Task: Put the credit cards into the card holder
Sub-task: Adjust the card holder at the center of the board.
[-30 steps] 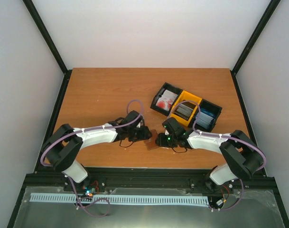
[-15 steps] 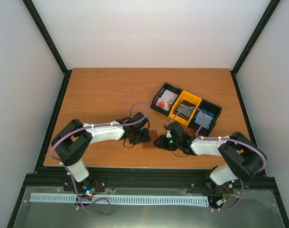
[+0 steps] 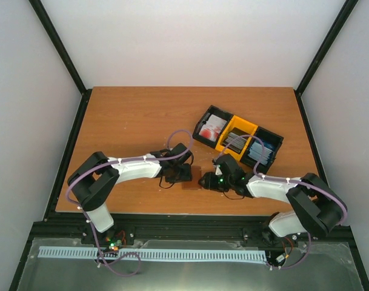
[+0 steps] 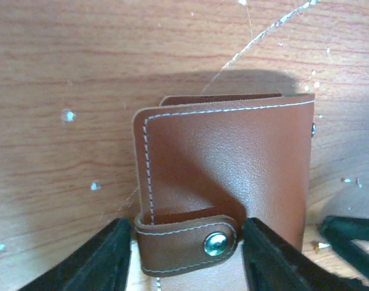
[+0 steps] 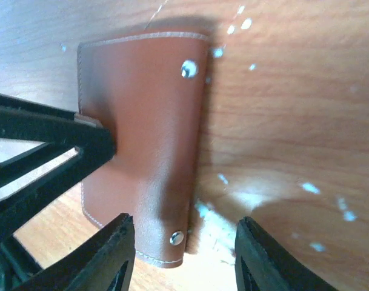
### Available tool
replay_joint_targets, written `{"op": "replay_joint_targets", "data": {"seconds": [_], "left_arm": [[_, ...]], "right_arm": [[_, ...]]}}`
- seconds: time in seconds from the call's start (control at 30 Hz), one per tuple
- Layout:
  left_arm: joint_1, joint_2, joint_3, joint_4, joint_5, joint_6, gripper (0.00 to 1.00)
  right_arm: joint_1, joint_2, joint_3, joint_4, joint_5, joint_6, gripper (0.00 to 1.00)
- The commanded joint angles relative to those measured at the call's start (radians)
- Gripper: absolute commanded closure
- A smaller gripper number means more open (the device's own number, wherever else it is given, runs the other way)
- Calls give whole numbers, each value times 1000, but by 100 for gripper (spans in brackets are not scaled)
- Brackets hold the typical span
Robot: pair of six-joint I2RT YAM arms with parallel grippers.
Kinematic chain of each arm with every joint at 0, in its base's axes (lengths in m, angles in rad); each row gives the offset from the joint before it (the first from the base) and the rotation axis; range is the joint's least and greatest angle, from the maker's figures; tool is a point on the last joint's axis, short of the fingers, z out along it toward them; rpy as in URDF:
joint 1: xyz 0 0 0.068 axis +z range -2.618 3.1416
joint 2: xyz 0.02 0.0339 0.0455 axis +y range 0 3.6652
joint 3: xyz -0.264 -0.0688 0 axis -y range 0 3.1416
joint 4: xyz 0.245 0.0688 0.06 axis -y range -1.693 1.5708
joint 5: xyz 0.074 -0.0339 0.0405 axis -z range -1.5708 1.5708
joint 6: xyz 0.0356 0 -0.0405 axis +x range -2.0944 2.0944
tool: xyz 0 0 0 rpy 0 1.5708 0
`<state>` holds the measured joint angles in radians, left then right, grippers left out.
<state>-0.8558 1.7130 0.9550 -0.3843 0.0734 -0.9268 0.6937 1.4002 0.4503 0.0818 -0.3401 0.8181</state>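
The card holder (image 4: 220,170) lies folded and flat close to the near edge of the surface (image 3: 129,121), about midway along it, with its snap tab (image 4: 190,239) fastened. It looks light, and the soft leather has a slick face, so it will likely flex and slide when pushed. The stitched edges and the tab seem the best places to take hold. The left claw (image 4: 187,229) straddles the tab; I cannot tell whether it pinches. The right claw (image 5: 185,223) stands released, with the holder's riveted edge between its jaws. The credit cards (image 3: 236,142) sit in bins (image 3: 245,125) farther back, towards the right edge.
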Motion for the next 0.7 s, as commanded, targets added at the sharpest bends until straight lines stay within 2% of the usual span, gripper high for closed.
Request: {"op": "replay_joint_targets", "data": {"seconds": [0.0,0.03,0.13,0.3,0.43,0.57,0.67], "left_arm": [[-11,-69,9,-29,-54,30,39],[-11,-96,-3,-26,-61,24,35],[-11,-189,-74,-1,-52,-7,34],[-11,-294,-222,74,34,-93,38],[-10,-343,-301,111,57,-141,39],[-9,-370,-337,160,119,-120,41],[-12,-389,-390,246,250,-82,46]], "right_arm": [[-11,-29,106,-241,161,-115,52],[-12,-17,138,-267,184,-132,52],[-17,58,227,-274,217,-163,52],[-23,213,360,-255,187,-235,52],[-32,295,424,-256,93,-301,53],[-33,285,419,-290,61,-325,57],[-33,233,369,-314,62,-327,59]]}}
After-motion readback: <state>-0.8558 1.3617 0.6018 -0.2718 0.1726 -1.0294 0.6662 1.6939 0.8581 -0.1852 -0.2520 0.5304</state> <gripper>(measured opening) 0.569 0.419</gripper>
